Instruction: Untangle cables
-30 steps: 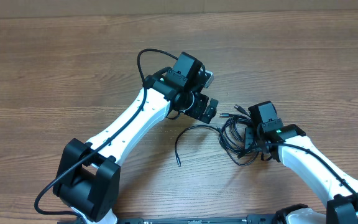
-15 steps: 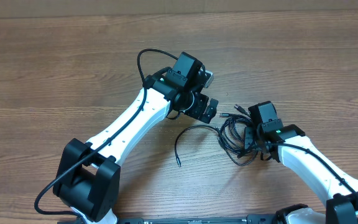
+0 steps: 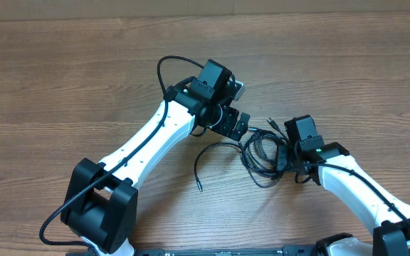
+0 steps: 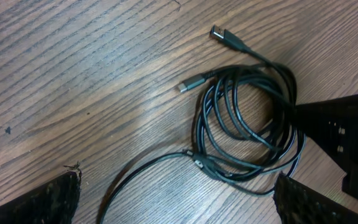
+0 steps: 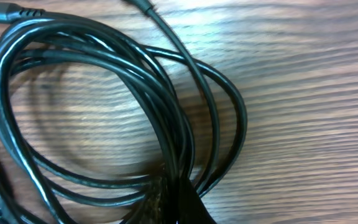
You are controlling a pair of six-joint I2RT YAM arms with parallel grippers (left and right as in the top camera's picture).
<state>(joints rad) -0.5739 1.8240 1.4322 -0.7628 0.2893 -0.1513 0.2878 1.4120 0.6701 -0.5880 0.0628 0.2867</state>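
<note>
Pinching the edge of the coiled thin black cables [image 5: 166, 112] lying on the brown wood-grain table [image 3: 347, 64], my right gripper [image 5: 179, 202] is clamped tight, left gripper [image 3: 238, 126] wide open, empty, hovering beside; advisable: draw one loop out slowly.

My right gripper [image 3: 286, 158] has pinched shut on the coiled bundle of thin black cables [image 3: 260, 160]. The whole coil has slid left, ending up closer to the left gripper [image 3: 238, 128]. Its loose trailing end [image 3: 198, 186] has swung left too.
</note>
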